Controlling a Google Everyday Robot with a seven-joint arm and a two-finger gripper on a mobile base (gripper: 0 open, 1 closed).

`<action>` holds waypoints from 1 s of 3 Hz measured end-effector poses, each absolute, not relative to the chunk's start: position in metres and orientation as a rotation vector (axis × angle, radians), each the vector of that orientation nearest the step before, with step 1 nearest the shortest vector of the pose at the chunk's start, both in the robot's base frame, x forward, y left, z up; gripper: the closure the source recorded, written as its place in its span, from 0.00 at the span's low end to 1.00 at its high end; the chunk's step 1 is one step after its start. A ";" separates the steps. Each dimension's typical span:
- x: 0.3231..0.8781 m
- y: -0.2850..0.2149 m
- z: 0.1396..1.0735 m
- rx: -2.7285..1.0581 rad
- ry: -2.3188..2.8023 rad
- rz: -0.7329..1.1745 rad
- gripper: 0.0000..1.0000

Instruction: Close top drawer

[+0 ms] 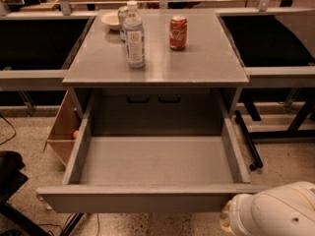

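Observation:
The top drawer (147, 200) is pulled far out of the gray cabinet and its wide gray tray is bare inside. Its flat front panel runs along the bottom of the camera view. A white rounded part of my arm (275, 213) shows at the bottom right, just right of and in front of the drawer's front corner. The gripper itself is partly in view.
On the cabinet top (211, 63) stand a clear water bottle (134, 36), a red soda can (178, 32) and a white bowl (113, 19). A tan wooden box (64, 127) sits on the floor at the left. Black table legs (248, 141) lie right of the drawer.

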State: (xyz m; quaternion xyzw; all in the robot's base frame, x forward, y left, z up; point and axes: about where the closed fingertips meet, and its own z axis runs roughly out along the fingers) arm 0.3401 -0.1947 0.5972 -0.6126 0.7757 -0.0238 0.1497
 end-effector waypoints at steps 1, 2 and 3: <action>0.363 -0.183 0.600 -1.766 2.180 -0.075 1.00; 0.415 -0.167 0.615 -1.782 2.100 -0.110 1.00; 0.424 -0.164 0.620 -1.788 2.085 -0.119 1.00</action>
